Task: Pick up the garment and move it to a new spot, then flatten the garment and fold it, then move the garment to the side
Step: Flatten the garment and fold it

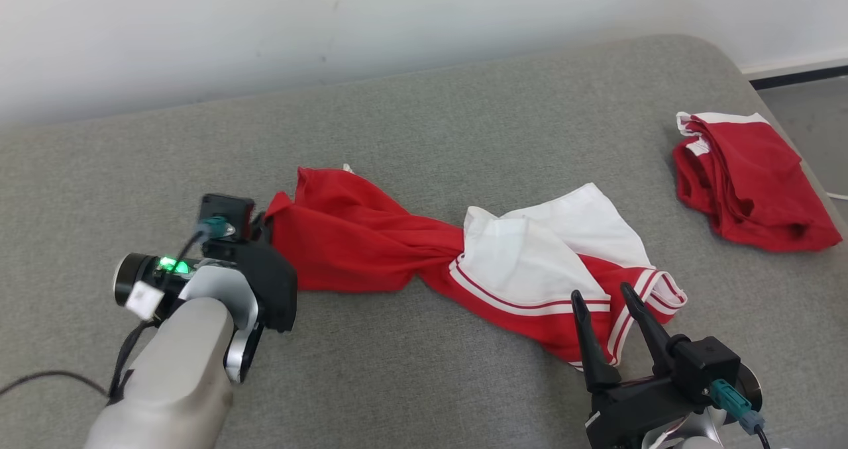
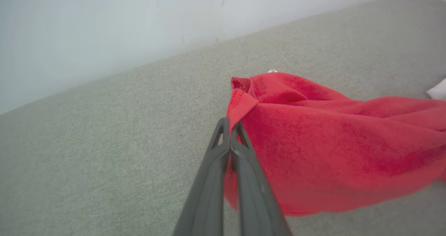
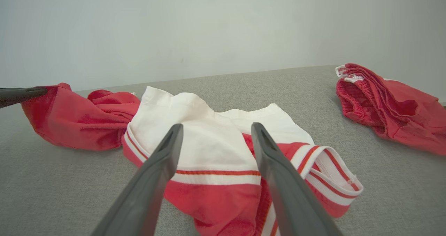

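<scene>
Pinches a folded red hem corner of the jersey (image 2: 331,152) in the left gripper (image 2: 230,124), both dark fingers pressed flat together with the cloth caught at their tips. Shows, from the head camera, the left gripper (image 1: 265,222) at the red end of the jersey (image 1: 371,237), fingertips hidden behind the black wrist housing. Leaves the rest of the jersey lying on the grey upholstered surface (image 1: 464,383), trailing from the left gripper toward the right gripper (image 1: 601,291) as a twisted rope: bunched red cloth nearest the closed fingers, a tight twist midway, then a white panel and white-and-red striped trim spread out at the right gripper's fingertips. Holds the right gripper (image 3: 216,125) wide open, gripping nothing, its 2 fingers aimed at the striped end; frames, from its wrist camera, the white panel of the jersey (image 3: 209,149) between the 2 fingers, with a looped striped band just right of the right-hand finger. Keeps those fingertips hovering above the cloth, not touching it. Catches the left gripper (image 3: 43,89) far off to the left of the right gripper, clamped on the red corner. Has another red garment (image 1: 748,177) with white trim and a gathered waistband crumpled well apart, ahead and to the right of the right gripper, near the surface's edge. Faces a pale wall (image 1: 265,25) beyond both grippers.
</scene>
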{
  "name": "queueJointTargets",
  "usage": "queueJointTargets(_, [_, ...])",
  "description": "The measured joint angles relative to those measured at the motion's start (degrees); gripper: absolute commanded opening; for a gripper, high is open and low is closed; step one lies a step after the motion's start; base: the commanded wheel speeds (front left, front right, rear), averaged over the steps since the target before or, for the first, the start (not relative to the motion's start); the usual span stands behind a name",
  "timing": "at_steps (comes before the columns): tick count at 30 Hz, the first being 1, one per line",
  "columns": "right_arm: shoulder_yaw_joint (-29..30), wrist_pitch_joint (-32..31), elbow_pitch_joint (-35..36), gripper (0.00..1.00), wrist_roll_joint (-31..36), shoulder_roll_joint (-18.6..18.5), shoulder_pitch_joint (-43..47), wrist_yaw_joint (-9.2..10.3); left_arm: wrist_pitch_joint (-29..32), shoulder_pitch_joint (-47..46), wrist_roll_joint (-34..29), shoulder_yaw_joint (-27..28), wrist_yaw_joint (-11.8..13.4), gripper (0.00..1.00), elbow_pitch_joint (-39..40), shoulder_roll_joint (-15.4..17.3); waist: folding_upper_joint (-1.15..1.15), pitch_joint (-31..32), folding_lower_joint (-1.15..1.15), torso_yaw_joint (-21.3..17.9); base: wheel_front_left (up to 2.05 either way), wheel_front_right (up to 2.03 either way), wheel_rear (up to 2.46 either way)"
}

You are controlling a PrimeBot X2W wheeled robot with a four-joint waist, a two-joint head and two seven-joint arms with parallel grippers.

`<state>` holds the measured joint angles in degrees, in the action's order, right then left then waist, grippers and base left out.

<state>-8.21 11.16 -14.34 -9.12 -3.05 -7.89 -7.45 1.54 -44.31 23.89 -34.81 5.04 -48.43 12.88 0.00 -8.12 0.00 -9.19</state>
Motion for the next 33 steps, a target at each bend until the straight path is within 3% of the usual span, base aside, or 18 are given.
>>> queueJointTargets(6, [0.4,0.0,-0.1,1.00,0.0,0.1,0.4,0.00,-6.8,7.7,13.8,12.4,0.4,0.00,8.2,-2.8,0.00,0.7,0.00,1.5,0.00,0.00,0.00])
queueJointTargets(7, [0.5,-0.1,-0.1,1.00,0.1,0.1,0.9,0.00,-6.9,12.7,18.9,15.9,-0.3,0.00,11.6,-3.3,0.00,1.0,0.00,2.1,0.00,0.00,0.00])
queueJointTargets(10, [0.6,-0.1,-0.1,1.00,0.1,0.1,1.2,0.00,-5.5,21.2,24.6,19.8,-0.1,0.00,17.2,-3.0,0.00,1.6,0.00,2.9,0.00,0.00,0.00])
queueJointTargets(19, [0.3,-0.6,0.2,1.00,0.3,0.1,1.8,0.00,-0.5,39.4,36.1,26.5,4.1,0.00,32.4,-5.2,0.00,3.1,-0.01,5.3,0.00,0.00,0.00])
queueJointTargets(24, [-0.2,-0.8,0.0,1.00,0.3,0.1,1.9,0.00,0.0,43.5,36.7,26.7,6.8,0.00,34.5,-5.8,0.00,4.1,-0.01,5.6,0.00,0.00,0.00])
queueJointTargets(25, [-0.3,-0.8,-0.1,1.00,0.3,0.1,1.9,-0.01,-0.1,44.0,36.0,26.3,7.2,0.73,34.6,-5.6,0.00,4.3,-0.01,5.6,0.00,0.00,0.00])
queueJointTargets(26, [-0.3,-0.8,-0.1,1.00,0.2,0.1,2.0,0.00,-0.7,44.5,35.5,26.3,7.5,1.00,34.9,-5.5,0.00,4.4,-0.01,5.6,0.00,0.00,0.00])
queueJointTargets(33, [0.4,-0.9,0.0,1.00,0.2,0.1,2.9,0.00,-7.1,46.6,31.7,27.0,7.4,1.00,36.6,-3.8,0.00,5.3,-0.01,5.3,0.00,0.00,0.00])
